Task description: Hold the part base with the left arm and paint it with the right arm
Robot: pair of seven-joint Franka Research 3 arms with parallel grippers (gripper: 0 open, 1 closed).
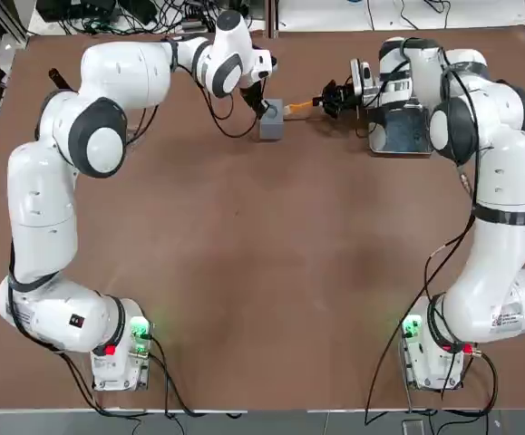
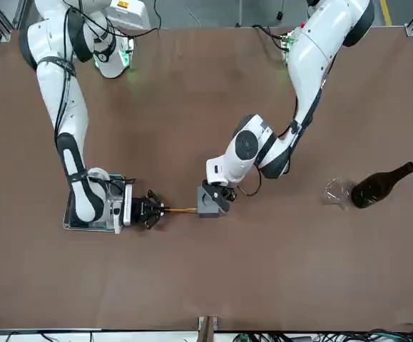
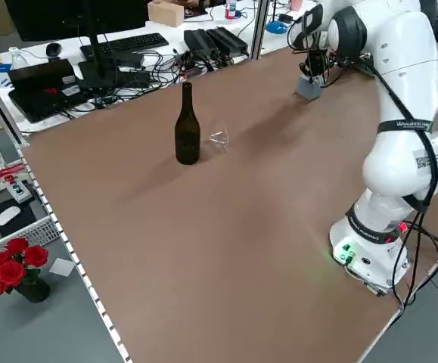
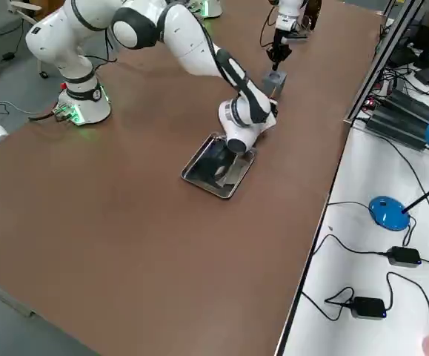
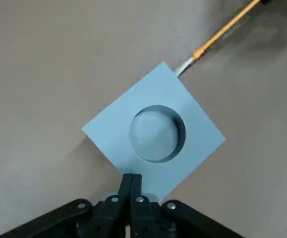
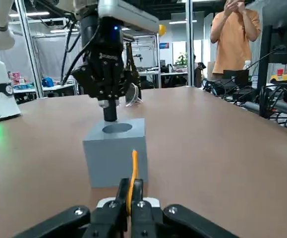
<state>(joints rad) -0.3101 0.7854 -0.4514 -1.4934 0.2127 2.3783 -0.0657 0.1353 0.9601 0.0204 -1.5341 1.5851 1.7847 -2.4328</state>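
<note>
Painting under way on the brown worktop (image 1: 244, 272): the left hand (image 5: 131, 184), fingers pressed together, bears down on the top face of the part base (image 1: 271, 120), at the edge just beside the round recess, pinning the grey block in place. Facing it, the right hand (image 6: 130, 192) is clamped on a thin orange-handled brush (image 6: 134, 171), held level with its pale tip meeting the side of the block nearest that hand. The metal tray (image 1: 405, 145) sits directly behind and beneath the right hand's wrist; the dark bottle (image 2: 379, 185) and a small glass (image 2: 337, 192) stand close together on the far side of the left hand, and a person in an orange shirt (image 6: 232, 37) stands beyond the worktop. The step appears to be the brushing itself, with holding already secured. The next move likely calls for short, light strokes across that face, gentle enough not to push the block out from under the left hand's fingertips, which press rather than grip.
</note>
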